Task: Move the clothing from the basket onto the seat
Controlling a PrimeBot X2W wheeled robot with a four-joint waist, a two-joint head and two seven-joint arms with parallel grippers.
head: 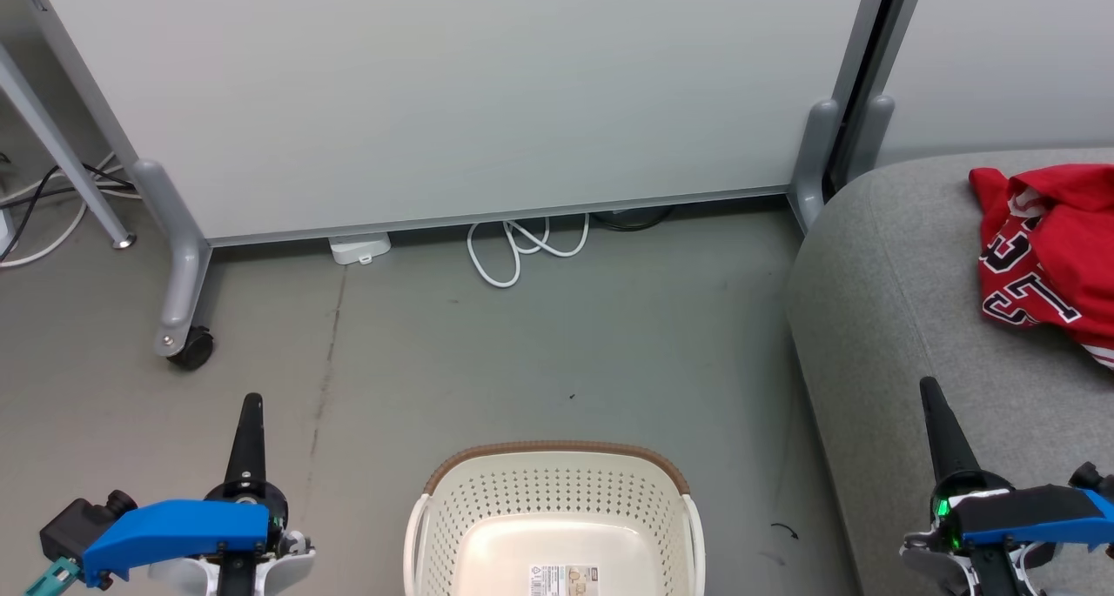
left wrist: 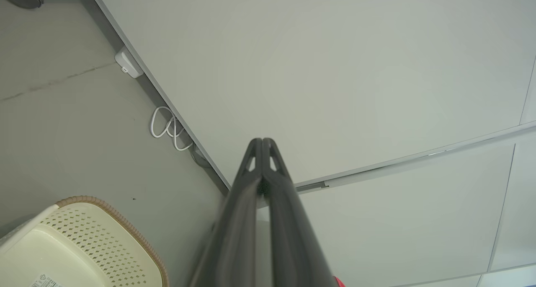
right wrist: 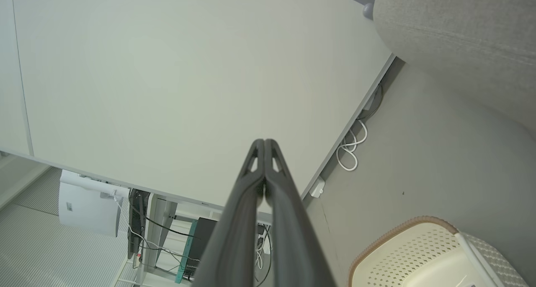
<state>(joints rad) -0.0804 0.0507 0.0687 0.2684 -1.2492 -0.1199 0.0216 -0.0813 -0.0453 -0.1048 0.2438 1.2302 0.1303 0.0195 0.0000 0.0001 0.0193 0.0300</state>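
Note:
The red clothing lies bunched on the light grey seat at the right, black white-edged lettering showing. The cream basket with its brown rim stands on the floor at the bottom centre, holding nothing but a paper label. It also appears in the left wrist view as the basket and in the right wrist view as the basket. My left gripper is shut, left of the basket. My right gripper is shut, over the seat's front edge. Both fingertips meet: left gripper, right gripper.
A pale partition panel on grey wheeled feet stands behind the basket. A white cable loop and a small white adapter lie at its base. Grey floor lies between basket and panel.

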